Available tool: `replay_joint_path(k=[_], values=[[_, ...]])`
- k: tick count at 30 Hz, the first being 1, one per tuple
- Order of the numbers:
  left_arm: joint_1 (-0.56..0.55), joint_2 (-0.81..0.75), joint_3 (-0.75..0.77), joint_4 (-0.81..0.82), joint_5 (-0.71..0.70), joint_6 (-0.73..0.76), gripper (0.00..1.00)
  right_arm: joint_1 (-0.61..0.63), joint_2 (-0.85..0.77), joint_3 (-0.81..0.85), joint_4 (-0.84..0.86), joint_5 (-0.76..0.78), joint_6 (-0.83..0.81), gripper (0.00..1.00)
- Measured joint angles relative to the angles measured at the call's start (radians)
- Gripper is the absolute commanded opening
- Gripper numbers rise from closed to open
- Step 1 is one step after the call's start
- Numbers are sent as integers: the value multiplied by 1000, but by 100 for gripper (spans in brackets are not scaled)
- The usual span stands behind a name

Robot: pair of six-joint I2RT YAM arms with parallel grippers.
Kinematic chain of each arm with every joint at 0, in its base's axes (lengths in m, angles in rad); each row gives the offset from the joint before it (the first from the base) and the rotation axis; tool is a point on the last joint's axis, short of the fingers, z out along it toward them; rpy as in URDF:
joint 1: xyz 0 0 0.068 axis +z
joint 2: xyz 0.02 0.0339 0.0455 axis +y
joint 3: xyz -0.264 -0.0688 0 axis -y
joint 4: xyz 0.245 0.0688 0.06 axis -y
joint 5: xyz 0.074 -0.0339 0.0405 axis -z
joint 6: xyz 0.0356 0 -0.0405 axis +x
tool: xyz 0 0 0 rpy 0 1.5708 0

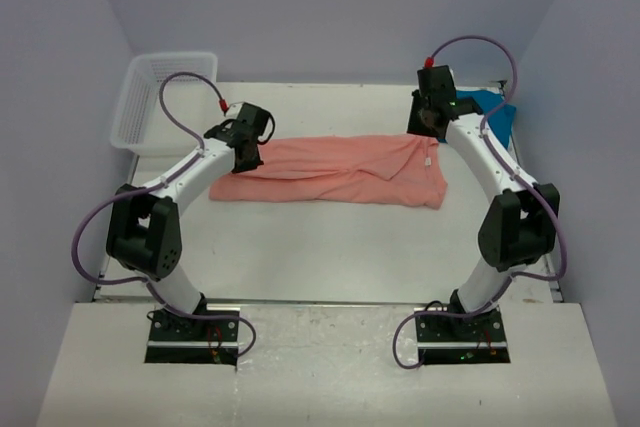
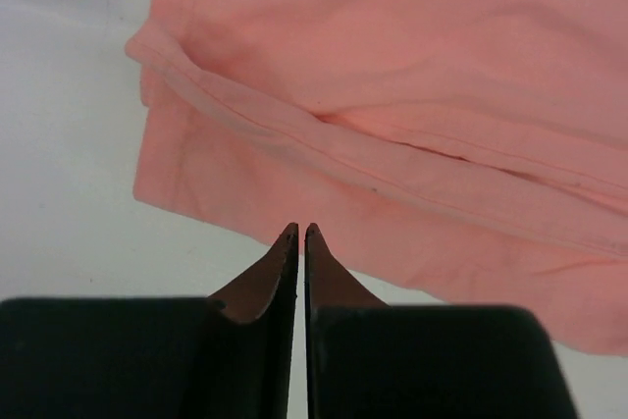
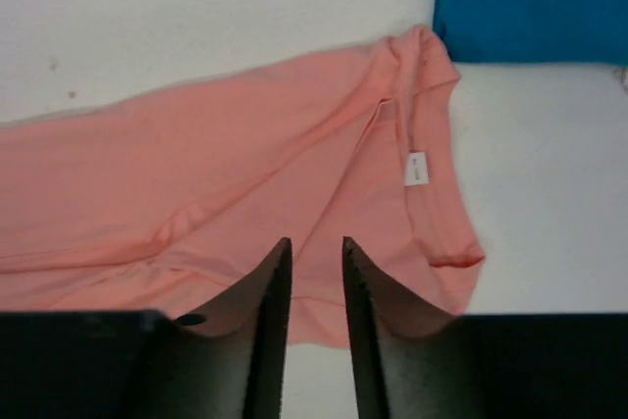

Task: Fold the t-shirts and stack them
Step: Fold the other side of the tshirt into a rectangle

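The salmon-pink t-shirt (image 1: 340, 172) lies folded into a long strip across the middle of the table, its white neck label (image 3: 416, 169) near the right end. Behind that end, the teal-blue t-shirt (image 1: 497, 112) lies at the back right, partly hidden by the right arm. My left gripper (image 1: 250, 157) hangs over the strip's left end. In the left wrist view its jaws (image 2: 300, 230) stand almost together with nothing between them, above the shirt's near edge (image 2: 392, 144). My right gripper (image 3: 316, 242) is open and empty above the collar end (image 3: 294, 174), with the teal shirt (image 3: 530, 2) beyond.
A white mesh basket (image 1: 150, 97) stands at the back left corner, against the left wall. Purple cables loop from both arms. The table's near edge runs just behind the two arm bases.
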Motion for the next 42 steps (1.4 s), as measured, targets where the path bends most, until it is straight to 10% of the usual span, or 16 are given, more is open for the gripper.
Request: replay_joint_path(k=[1, 19, 37, 39, 42], values=[[-2, 1, -4, 5, 16, 5, 0, 7, -27, -18, 3, -6, 1, 0], [-46, 178, -8, 83, 260, 13, 0, 23, -112, -129, 48, 0, 12, 0], [1, 468, 399, 56, 233, 49, 0, 66, -113, -131, 48, 0, 11, 0], [22, 497, 430, 47, 230, 49, 0, 71, -106, -131, 45, 0, 11, 7], [50, 504, 429, 27, 204, 49, 0, 77, -99, -131, 42, -19, 18, 48]])
